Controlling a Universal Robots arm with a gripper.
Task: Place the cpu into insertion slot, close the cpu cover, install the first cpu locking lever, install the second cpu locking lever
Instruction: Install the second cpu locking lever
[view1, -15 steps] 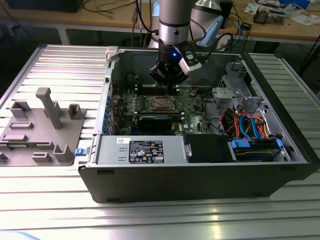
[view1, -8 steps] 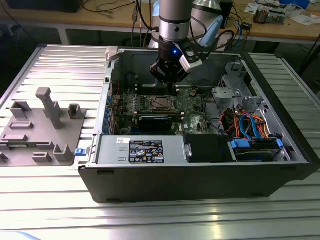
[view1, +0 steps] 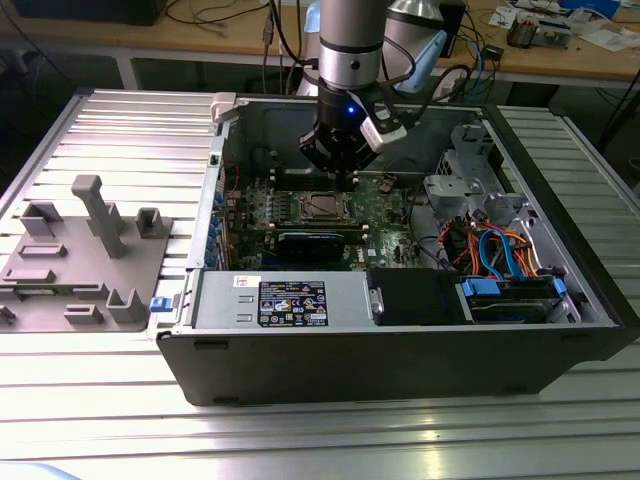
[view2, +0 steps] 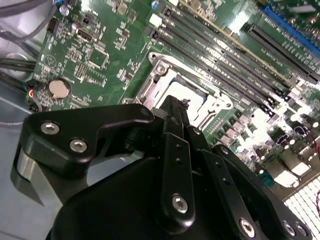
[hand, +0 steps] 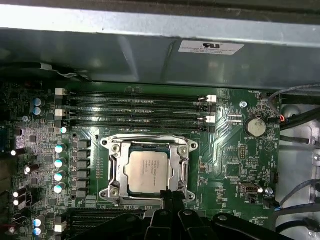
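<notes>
I see the small silver-grey square cpu (hand: 146, 170) already seated under the thin silver cpu cover (hand: 148, 146) at lower centre of the first wrist view, and my black claw (hand: 171, 196), fingers pressed together and empty, hangs at the socket's edge, so I judge the locking levers are the step in hand.

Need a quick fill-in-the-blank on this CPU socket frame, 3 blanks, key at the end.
1. The pale silver-grey square cpu sits inside the ____ on the green motherboard.
2. The thin silver metal cpu cover frames the chip, lying ____ over it.
3. The black pincer hovers just above the socket's ____.

Missing words: socket; closed; edge
</notes>
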